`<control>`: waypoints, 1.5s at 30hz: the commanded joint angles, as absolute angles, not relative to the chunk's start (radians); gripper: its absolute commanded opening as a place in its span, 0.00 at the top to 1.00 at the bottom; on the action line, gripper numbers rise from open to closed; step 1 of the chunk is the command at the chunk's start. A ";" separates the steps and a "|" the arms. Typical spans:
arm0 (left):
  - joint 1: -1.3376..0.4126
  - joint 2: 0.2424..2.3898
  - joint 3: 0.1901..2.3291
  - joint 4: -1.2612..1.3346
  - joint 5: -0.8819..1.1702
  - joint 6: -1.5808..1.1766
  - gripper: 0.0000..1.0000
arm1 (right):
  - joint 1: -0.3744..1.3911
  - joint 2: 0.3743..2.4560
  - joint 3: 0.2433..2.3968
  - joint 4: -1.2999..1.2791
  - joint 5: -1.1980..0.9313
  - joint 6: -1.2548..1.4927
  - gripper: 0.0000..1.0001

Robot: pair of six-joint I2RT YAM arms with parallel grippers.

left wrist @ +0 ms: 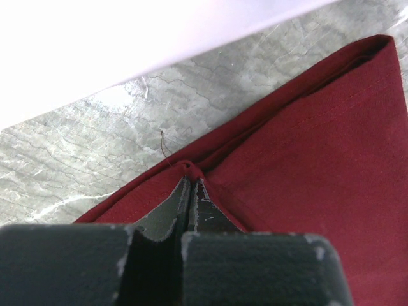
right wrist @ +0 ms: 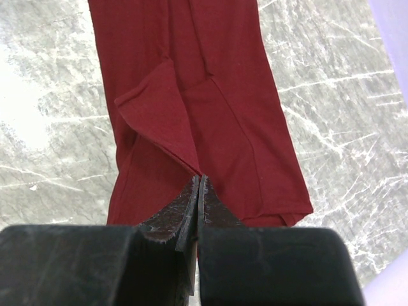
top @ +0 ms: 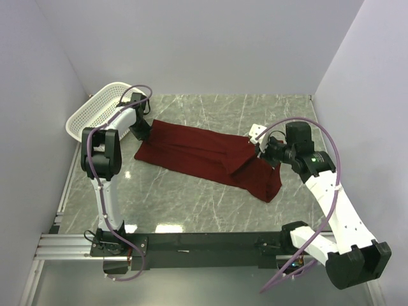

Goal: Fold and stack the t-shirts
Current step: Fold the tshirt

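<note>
The maroon t-shirt (top: pixel 204 156) lies as a long folded strip across the marble table, from back left to front right. My left gripper (top: pixel 141 129) is at the strip's back left end, shut on the t-shirt's edge (left wrist: pixel 189 167). My right gripper (top: pixel 260 150) is at the strip's right part, shut on a fold of the t-shirt (right wrist: pixel 191 153) and holding that flap well above the rest of the cloth. In the right wrist view the strip runs away from my fingers (right wrist: pixel 191 204). No neck label shows.
A white perforated basket (top: pixel 95 111) stands tilted at the back left against the wall. White walls close in the left, back and right sides. The grey marble tabletop (top: pixel 191 204) shows in front of the shirt.
</note>
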State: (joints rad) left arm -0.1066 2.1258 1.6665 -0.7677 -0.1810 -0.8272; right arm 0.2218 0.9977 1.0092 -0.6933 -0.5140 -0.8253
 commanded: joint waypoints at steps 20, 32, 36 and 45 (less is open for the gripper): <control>-0.101 2.126 1.667 -0.750 -0.186 -0.807 0.99 | 0.196 1.074 1.020 -0.583 -0.472 -0.815 1.00; -0.101 2.135 1.671 -0.750 -0.190 -0.804 0.99 | 0.192 1.157 1.107 -0.568 -0.512 -0.845 1.00; -0.101 2.137 1.661 -0.746 -0.187 -0.804 1.00 | 0.195 1.201 1.161 -0.569 -0.517 -0.847 1.00; -0.101 2.140 1.660 -0.742 -0.187 -0.801 0.99 | 0.195 1.281 1.229 -0.569 -0.537 -0.853 1.00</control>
